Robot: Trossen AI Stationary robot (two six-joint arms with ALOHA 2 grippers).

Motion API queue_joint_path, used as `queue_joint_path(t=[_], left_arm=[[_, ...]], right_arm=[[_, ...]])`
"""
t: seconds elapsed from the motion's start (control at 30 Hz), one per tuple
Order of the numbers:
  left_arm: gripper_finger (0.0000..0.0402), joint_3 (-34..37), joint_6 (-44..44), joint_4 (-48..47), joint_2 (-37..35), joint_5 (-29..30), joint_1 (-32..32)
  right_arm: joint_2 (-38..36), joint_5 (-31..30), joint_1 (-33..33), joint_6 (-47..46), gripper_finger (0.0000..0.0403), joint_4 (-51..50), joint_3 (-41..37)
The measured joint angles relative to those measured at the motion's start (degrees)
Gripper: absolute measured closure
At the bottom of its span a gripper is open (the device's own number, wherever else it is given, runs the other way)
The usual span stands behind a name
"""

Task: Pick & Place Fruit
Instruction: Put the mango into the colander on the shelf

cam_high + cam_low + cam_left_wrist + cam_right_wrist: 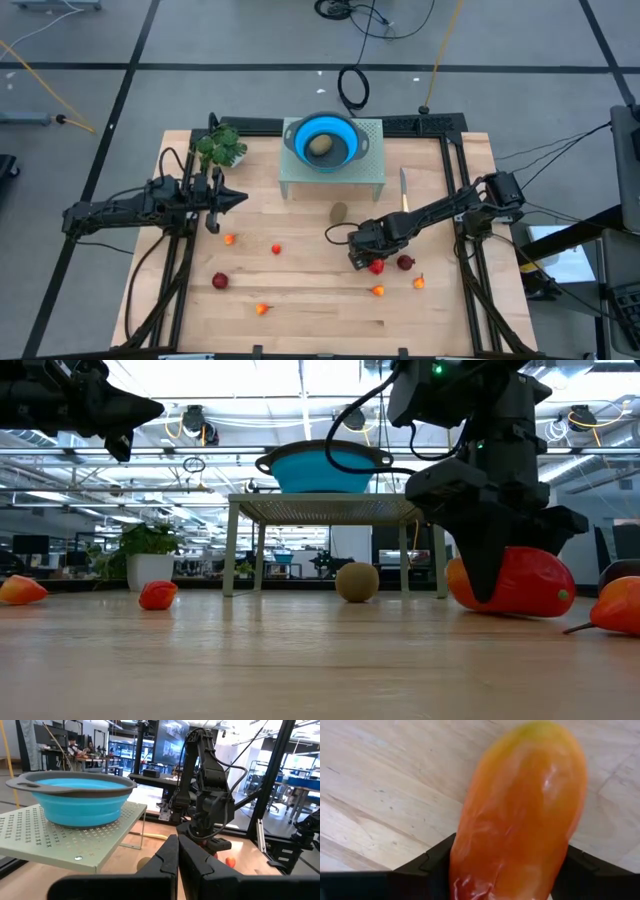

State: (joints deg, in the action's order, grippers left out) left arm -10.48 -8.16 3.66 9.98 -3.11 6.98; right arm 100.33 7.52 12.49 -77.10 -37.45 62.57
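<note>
Fruit, longer orange-red piece point(520, 815): lying on the table point(300, 300) between the fingers of our right gripper point(368, 258), which clasp its middle (left gripper point(232, 199) pinched together, idle); we judge it light, glossy, slippery, best held mid-length.

Light comes evenly from overhead, leaving the wooden table point(300, 300) bright in the high view, with only faint, soft shadows beneath the arms. In the low view, ceiling lights point(300, 380) behind the blue bowl point(322, 465) blow out to white — the arms in front read as near-silhouettes, and the table's near edge is out of focus. The left wrist view shows window glare at its upper right. In the right wrist view the long orange-red fruit point(520, 815) fills the frame, slightly soft, with a pale glossy highlight — dark fingers beside it lose detail.
</note>
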Motion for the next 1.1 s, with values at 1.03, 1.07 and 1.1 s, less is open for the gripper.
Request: queue_joint_path(t=[1.03, 1.07, 1.1], left_arm=[[0.0394, 0.0, 1.8, -0.5, 0.0, -5.4, 0.0], [0.0394, 0.0, 1.8, -0.5, 0.0, -5.4, 0.0], [0.0394, 0.0, 1.8, -0.5, 0.0, -5.4, 0.0]], right_arm=[[-12.9, -22.7, 2.3, 8.7, 0.0174, 42.6, 1.9], [-12.9, -22.8, 2.3, 9.5, 0.0174, 44.4, 1.9], [-12.9, -22.8, 2.3, 10.4, 0.0175, 46.1, 1.9]])
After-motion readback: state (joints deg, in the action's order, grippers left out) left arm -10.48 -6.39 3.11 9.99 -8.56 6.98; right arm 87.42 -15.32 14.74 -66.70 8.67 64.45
